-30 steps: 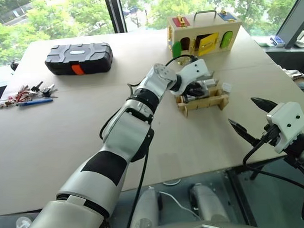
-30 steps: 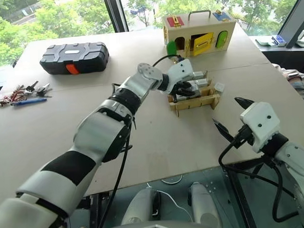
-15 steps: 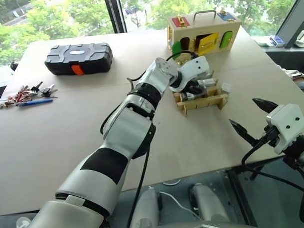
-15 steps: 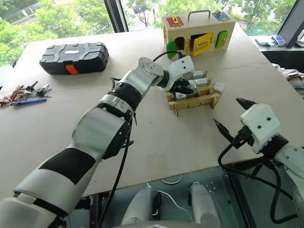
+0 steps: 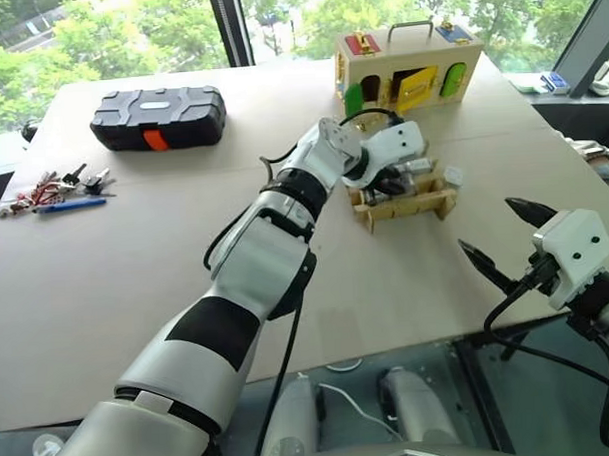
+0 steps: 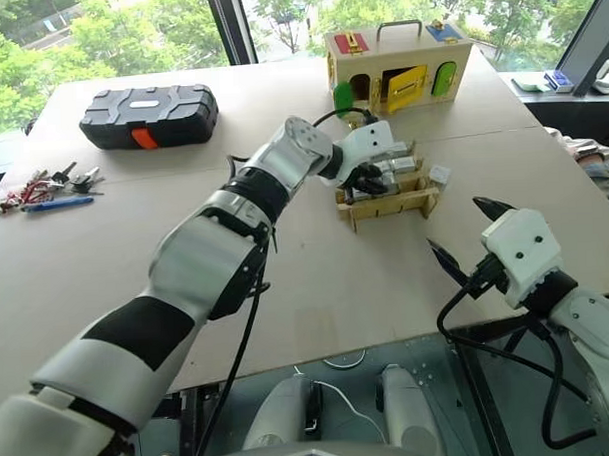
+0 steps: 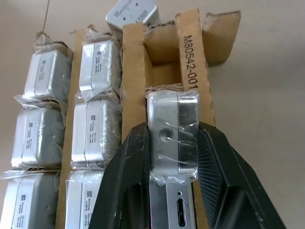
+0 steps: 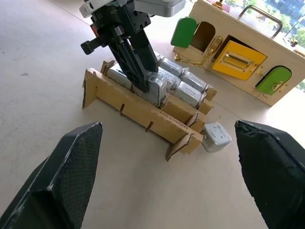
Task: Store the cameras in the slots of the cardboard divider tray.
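A pale beige counter stands before large windows with green trees. The left gripper pinches a plastic-wrapped silver-grey boxy camera in a slot of the low light-brown cardboard divider tray. One loose camera lies just beside the tray. The right gripper hovers spread wide, well apart.

the cardboard divider tray lies on the tabletop, before the wooden box. cameras sit in its slots — one loose camera just beside its right end.
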